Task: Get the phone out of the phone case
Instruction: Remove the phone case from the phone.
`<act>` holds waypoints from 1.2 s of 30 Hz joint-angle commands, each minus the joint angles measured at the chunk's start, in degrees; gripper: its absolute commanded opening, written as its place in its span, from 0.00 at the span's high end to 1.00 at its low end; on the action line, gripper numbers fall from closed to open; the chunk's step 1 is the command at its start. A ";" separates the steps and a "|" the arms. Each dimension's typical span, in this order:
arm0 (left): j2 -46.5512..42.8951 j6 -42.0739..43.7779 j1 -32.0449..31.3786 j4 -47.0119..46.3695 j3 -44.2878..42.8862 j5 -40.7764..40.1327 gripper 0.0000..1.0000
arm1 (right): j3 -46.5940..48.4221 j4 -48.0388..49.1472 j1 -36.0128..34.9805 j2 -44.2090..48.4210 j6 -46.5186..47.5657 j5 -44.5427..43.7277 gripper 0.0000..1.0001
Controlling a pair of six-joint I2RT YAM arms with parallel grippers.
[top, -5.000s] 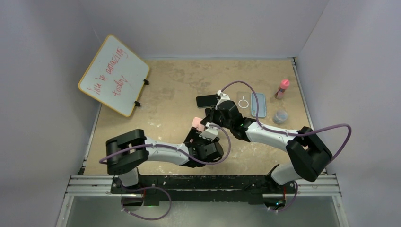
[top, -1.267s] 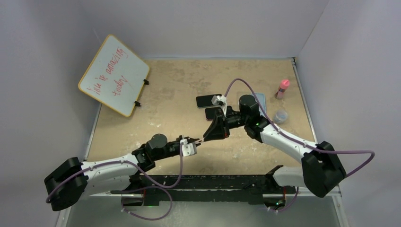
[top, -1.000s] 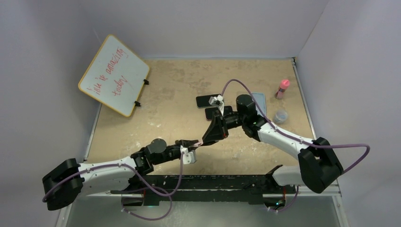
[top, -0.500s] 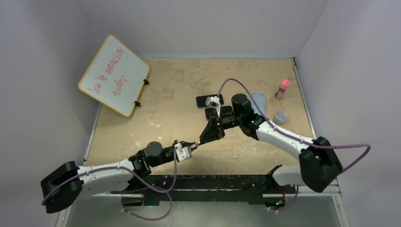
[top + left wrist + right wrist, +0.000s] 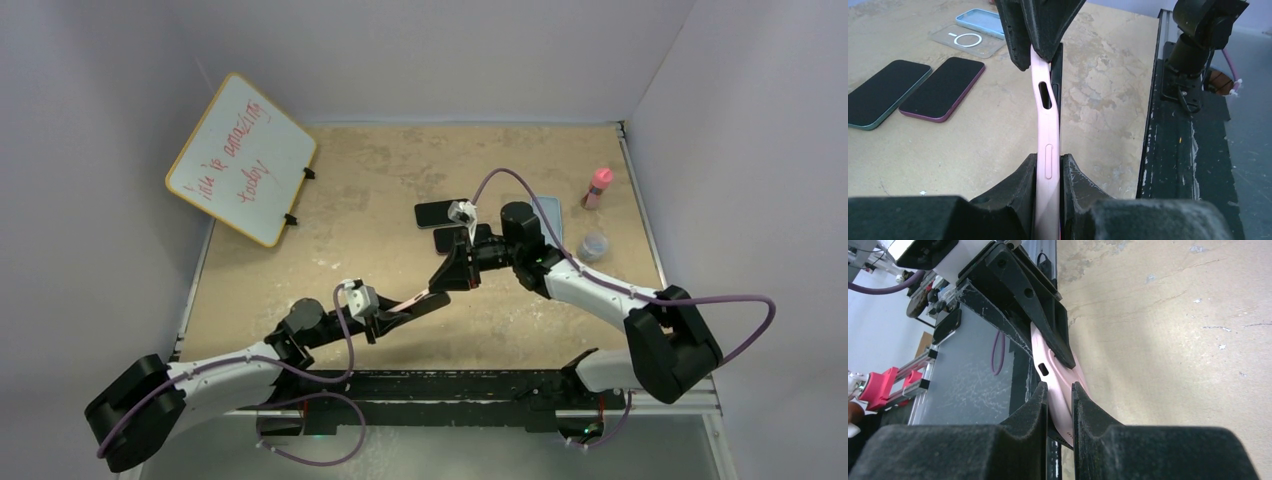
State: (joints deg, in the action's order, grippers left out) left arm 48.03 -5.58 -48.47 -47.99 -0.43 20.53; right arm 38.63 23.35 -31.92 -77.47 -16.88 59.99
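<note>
A pink phone case (image 5: 412, 302) hangs above the table, held at both ends by the two arms. My left gripper (image 5: 392, 312) is shut on its near end; in the left wrist view the case's edge (image 5: 1047, 125) runs up from the left gripper (image 5: 1049, 161) to the right gripper's fingers (image 5: 1023, 35). The dark phone (image 5: 1057, 70) shows as a thin edge beside the case, which bows away from it. My right gripper (image 5: 442, 282) is shut on the far end. In the right wrist view, the right gripper (image 5: 1059, 388) pinches the phone case (image 5: 1062, 377) below the left gripper's fingers (image 5: 1033, 315).
Two bare phones (image 5: 437, 213) (image 5: 452, 239) lie on the table behind the right wrist. A clear case (image 5: 967, 40) and a blue case (image 5: 548, 218) lie further right, with a pink bottle (image 5: 598, 187) and a grey cup (image 5: 593, 246). A whiteboard (image 5: 242, 158) leans at the back left.
The left wrist has rolled and drawn back to the left, and the case now stretches longer and flatter between the two grippers. The right gripper has risen and shifted.
</note>
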 commanded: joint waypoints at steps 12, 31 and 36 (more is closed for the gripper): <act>9.59 -2.45 1.14 -26.16 -5.25 14.68 1.00 | -3.63 8.26 0.72 -1.96 -3.96 -1.35 1.00; 8.05 -9.88 0.88 -21.48 -7.10 4.12 1.00 | -2.88 13.09 -2.38 -4.56 -6.76 -5.66 0.87; 3.86 -14.21 1.20 -17.85 -4.14 -6.72 1.00 | -5.66 15.36 0.35 1.19 -10.71 -13.07 0.57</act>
State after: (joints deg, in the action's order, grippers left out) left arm 54.98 -15.79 -47.86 -62.22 -4.67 26.17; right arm 35.44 34.76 -33.56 -81.56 -24.86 53.91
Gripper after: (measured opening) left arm 0.171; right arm 0.347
